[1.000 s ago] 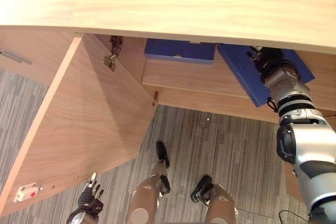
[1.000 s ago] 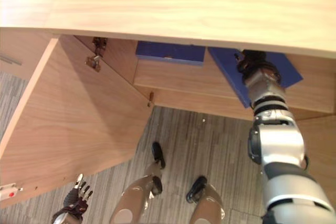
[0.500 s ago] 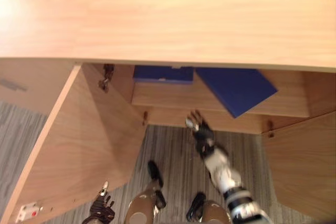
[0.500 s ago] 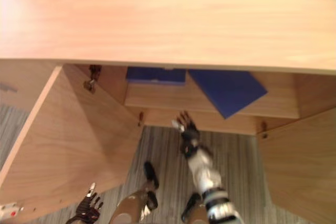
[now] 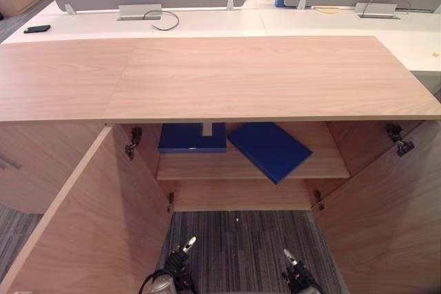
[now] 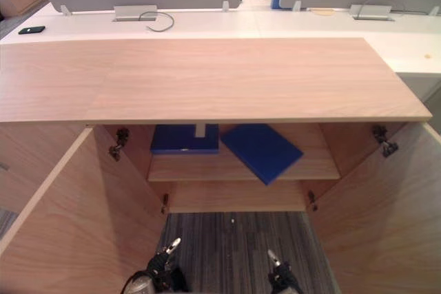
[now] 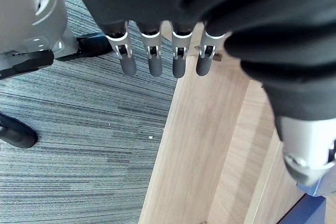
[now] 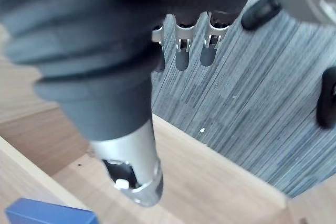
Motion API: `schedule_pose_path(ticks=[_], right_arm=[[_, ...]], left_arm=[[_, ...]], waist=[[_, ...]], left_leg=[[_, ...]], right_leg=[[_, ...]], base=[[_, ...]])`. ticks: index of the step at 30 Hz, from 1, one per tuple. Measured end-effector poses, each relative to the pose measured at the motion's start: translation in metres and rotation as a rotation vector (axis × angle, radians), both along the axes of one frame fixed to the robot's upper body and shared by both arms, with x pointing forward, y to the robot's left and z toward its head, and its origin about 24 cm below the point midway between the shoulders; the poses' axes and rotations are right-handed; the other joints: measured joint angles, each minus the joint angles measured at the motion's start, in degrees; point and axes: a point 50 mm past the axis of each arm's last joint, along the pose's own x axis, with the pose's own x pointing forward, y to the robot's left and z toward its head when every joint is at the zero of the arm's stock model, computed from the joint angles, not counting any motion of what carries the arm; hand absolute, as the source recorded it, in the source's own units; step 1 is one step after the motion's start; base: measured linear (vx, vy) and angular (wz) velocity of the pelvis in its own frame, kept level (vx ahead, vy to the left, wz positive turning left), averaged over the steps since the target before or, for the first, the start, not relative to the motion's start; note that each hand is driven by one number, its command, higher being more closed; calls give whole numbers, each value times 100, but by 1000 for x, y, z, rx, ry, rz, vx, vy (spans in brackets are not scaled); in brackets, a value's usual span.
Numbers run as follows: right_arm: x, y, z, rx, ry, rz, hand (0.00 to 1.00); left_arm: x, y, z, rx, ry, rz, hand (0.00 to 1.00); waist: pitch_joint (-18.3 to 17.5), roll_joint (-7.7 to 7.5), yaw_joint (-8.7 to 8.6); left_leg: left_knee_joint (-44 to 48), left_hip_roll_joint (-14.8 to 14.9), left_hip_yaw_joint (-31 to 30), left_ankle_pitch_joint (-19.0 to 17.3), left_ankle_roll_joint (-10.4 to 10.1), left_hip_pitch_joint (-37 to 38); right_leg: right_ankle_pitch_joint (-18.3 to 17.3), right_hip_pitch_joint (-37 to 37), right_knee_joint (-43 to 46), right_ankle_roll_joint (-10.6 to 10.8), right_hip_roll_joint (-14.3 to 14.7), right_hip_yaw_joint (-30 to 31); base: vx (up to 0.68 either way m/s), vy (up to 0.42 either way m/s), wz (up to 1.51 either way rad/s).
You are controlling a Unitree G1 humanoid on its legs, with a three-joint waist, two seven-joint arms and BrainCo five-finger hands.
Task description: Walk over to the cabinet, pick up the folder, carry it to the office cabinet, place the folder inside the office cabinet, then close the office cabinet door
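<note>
Folder (image 5: 269,149) has been released on the cabinet shelf (image 5: 207,168), askew, one corner past the shelf's front edge. The right hand (image 5: 298,279), on it a second ago, has been drawn back low, fingers straight and empty like the left hand (image 5: 178,261); only the open doors (image 5: 89,218) remain to be shut.

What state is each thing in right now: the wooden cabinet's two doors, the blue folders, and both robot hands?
Left wooden cabinet door: swung open.
Right wooden cabinet door: swung open.
Angled blue folder: lying on the shelf, one corner overhanging its front edge.
Second blue folder: flat at the shelf's back.
Left hand: open, empty.
Right hand: open, empty.
</note>
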Motion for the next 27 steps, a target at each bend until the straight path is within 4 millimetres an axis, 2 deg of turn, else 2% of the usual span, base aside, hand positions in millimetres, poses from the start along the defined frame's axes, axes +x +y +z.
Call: schedule_pose_path(ticks=[3,4,5,7,8,9,10,11,13,15,18,20,22,24,25,26,27], right_arm=[[-10,-1,-4,-33,68,135,0],[-11,3,-5,-33,78,187,0],[-8,3,-4,-40,75,227,0],[-6,2,-4,-49,72,253,0],[-4,2,-3,-53,66,264,0],[-3,4,-3,-58,62,292,0],[-1,4,-2,-62,57,298,0],[-1,-1,-2,-75,56,298,0],[1,-12,0,-106,56,298,0],[0,-6,-1,-97,61,345,0],[-3,-4,-2,-87,71,343,0],[-7,-2,-4,-79,86,348,0],[-14,-4,-5,-91,111,375,0],[-14,-5,-5,-100,112,389,0],[-8,-8,-2,-130,98,441,0],[-6,-8,-2,-135,93,449,0],[-2,-8,-1,-145,81,473,0]], left_arm=[[-3,10,-1,47,14,-38,0],[-2,19,0,76,14,-44,0],[-1,28,1,96,8,-23,0],[0,37,3,106,-5,27,0],[-2,46,3,123,-3,54,0],[-3,54,4,142,-3,82,0],[-4,57,4,148,-1,91,0],[-7,57,3,149,9,106,0],[-16,49,-1,125,33,128,0],[-22,59,-1,141,48,159,0],[-30,60,-3,130,70,196,0],[-35,59,-5,123,91,207,0],[-42,56,-8,114,117,206,0],[-43,54,-9,112,120,205,0],[-43,52,-9,111,122,195,0],[-42,53,-9,116,121,189,0],[-42,54,-8,125,121,171,0]], waist=[[49,-87,-19],[95,-164,-25],[138,-188,-20],[230,-116,21],[274,-69,67],[336,-52,82],[346,-91,99],[355,-7,145],[408,267,161],[462,66,166],[413,11,163],[324,-34,157],[184,-32,112],[164,-8,110],[172,44,88],[176,47,87],[210,11,94]], left_leg=[[43,-48,48,-120,4,237],[447,25,77,-370,-27,212],[1317,278,77,-826,-14,-55],[2412,722,-62,-1334,41,-346],[3070,1017,-206,-1544,79,-489],[3816,1225,-498,-1563,73,-743],[4012,1218,-738,-1682,-47,-916],[3838,1056,-1132,-1895,-127,-997],[3193,780,-1471,-1723,-119,-934],[2596,457,-1248,-1471,-87,-674],[1982,202,-1050,-1252,-46,-317],[1436,14,-991,-1058,-55,-42],[406,-340,-1132,-689,17,418],[131,-459,-1294,-666,25,549],[82,-463,-1413,-707,86,619],[85,-453,-1427,-705,86,635],[104,-447,-1454,-701,121,810]], right_leg=[[29,266,-130,-12,-5,67],[36,375,-153,-22,-11,122],[70,414,-169,-70,11,229],[99,544,-231,-104,155,375],[100,653,-257,-104,263,489],[104,766,-303,-109,293,558],[103,807,-317,-107,280,573],[104,830,-294,-106,286,664],[93,732,-229,-61,340,776],[134,713,-372,-57,95,862],[269,726,-431,2,-100,908],[322,720,-432,-35,-165,940],[330,682,-381,-53,-299,937],[279,601,-147,-128,-356,939],[169,99,1039,-313,-452,1032],[162,-9,1323,-328,-493,1041],[248,-399,2425,-488,-704,1115]], base=[[49,-39,-10],[55,-99,-25],[51,-105,-26],[53,-69,-38],[66,-33,-49],[56,-14,-39],[47,43,-33],[21,77,-33],[-4,142,-32],[-8,164,-12],[-5,87,-19],[4,64,-19],[34,98,-14],[18,100,-12],[2,110,-4],[-1,120,3],[-4,64,21]])
